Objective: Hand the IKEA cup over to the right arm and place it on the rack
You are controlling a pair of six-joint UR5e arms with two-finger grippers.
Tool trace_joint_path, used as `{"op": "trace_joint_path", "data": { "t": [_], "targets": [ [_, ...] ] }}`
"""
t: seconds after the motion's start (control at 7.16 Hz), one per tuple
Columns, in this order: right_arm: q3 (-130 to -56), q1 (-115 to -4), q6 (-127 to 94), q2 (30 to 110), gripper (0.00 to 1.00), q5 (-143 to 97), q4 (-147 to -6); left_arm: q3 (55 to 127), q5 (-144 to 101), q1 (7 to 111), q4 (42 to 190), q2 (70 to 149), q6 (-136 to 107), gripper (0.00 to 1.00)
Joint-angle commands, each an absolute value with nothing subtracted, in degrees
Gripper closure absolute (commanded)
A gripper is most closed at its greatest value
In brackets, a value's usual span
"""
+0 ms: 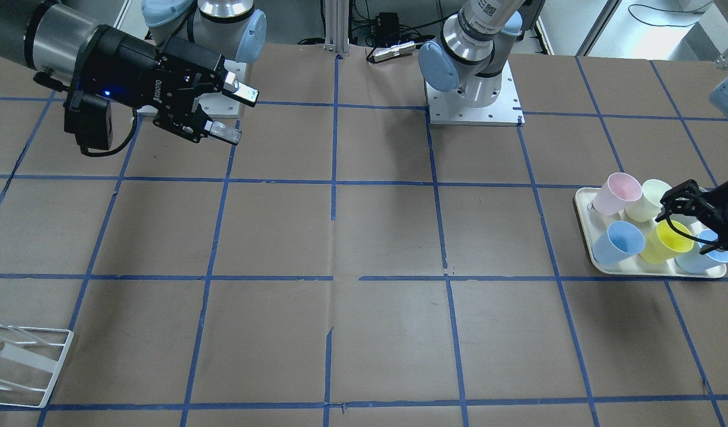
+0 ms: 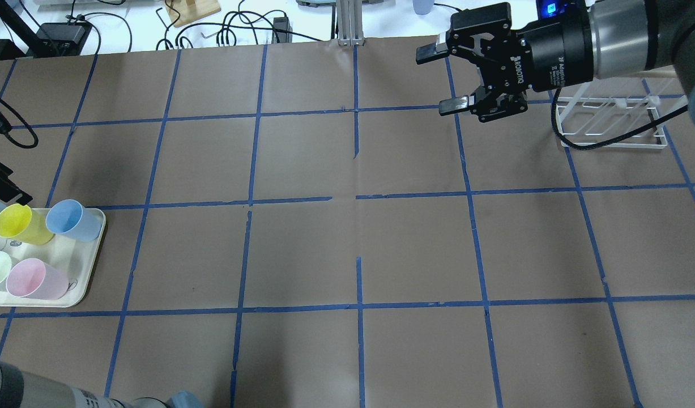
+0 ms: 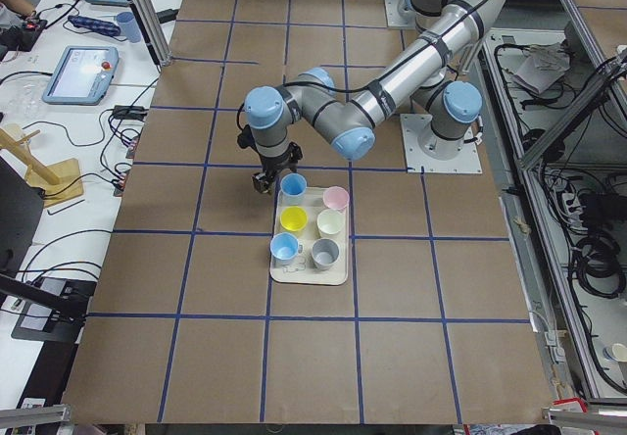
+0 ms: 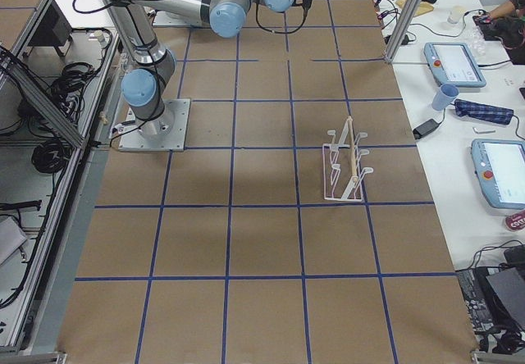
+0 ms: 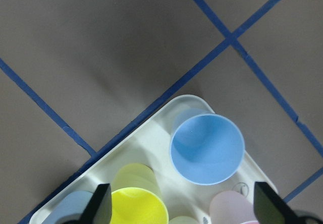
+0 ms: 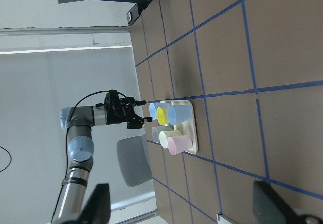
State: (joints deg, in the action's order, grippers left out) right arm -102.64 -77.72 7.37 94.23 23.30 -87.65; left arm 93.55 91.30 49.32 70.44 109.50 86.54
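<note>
The bright yellow IKEA cup [image 1: 672, 242] stands upright on a cream tray [image 1: 581, 207] among other cups; it also shows in the overhead view [image 2: 21, 222] and the left wrist view [image 5: 139, 208]. My left gripper [image 1: 693, 222] is open and empty, just above the tray, over the yellow cup; its fingers [image 5: 101, 206] frame the bottom of the left wrist view. My right gripper [image 2: 438, 79] is open and empty, held high and far from the cups, near the white wire rack [image 2: 608, 122]. The rack also shows in the front view [image 1: 25, 362].
On the tray stand a pink cup [image 1: 617, 193], a pale yellow-green cup [image 1: 651, 198] and light blue cups [image 1: 620, 242]. Brown paper with a blue tape grid covers the table. The arm bases [image 1: 473, 98] stand at the table's robot side.
</note>
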Motion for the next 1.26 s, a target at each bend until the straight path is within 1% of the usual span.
{"op": "trace_joint_path", "data": {
  "t": [0.0, 0.14, 0.56, 0.98, 1.12],
  "targets": [
    [-106.9, -77.8, 7.5, 94.1, 0.00, 15.2, -88.0, 92.6, 91.3, 45.5, 68.1, 113.9, 96.7, 0.00],
    [-108.0, -77.5, 7.5, 94.1, 0.00, 12.1, -88.1, 92.5, 91.3, 44.1, 67.9, 115.3, 98.8, 0.00],
    [-108.2, -77.6, 7.5, 93.6, 0.00, 7.5, -89.2, 91.9, 91.4, 44.0, 67.2, 117.3, 100.3, 0.00],
    [-108.9, -77.8, 7.5, 93.5, 0.00, 7.1, -89.3, 91.9, 91.5, 44.7, 65.2, 119.6, 100.1, 0.00],
    [-108.9, -77.8, 7.5, 93.5, 0.00, 7.2, -89.2, 92.0, 91.7, 44.8, 65.1, 119.6, 100.1, 0.26]
  ]
}}
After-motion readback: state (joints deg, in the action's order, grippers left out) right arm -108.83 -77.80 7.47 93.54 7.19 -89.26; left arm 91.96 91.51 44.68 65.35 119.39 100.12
